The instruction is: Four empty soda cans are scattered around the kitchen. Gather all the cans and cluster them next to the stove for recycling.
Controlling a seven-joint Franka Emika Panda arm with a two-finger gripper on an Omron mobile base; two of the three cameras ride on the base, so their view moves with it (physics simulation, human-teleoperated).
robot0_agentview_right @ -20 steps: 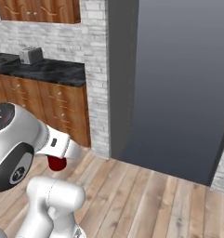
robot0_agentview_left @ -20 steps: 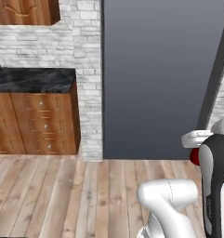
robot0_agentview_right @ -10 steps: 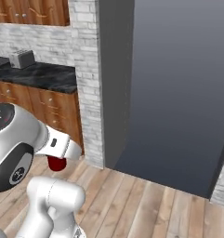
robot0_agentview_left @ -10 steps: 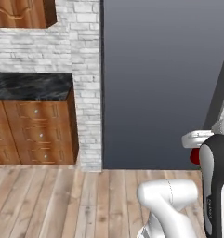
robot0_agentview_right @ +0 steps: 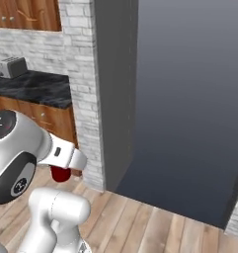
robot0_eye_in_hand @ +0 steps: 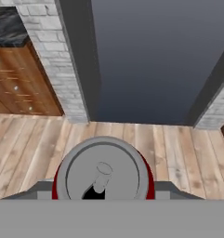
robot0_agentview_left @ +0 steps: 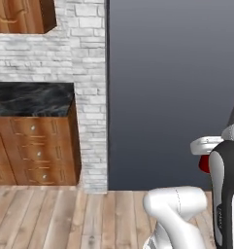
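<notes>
Plank floor (robot0_eye_in_hand: 178, 148) open below gripper-held (robot0_eye_in_hand: 104, 197) can (robot0_eye_in_hand: 102, 174).

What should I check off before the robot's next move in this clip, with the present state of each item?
1. Soda can between the jaws: ok, its red body sits between the fingers in the hand view.
2. Can carried clear of the wood floor: ok.
3. Can upright, top to the camera: ok.
4. Stove within sight: not ok, ahead are a tall grey panel, a brick wall and a black counter.
5. Grip firm enough for driving: cannot tell.
6. Other cans located: cannot tell.
</notes>
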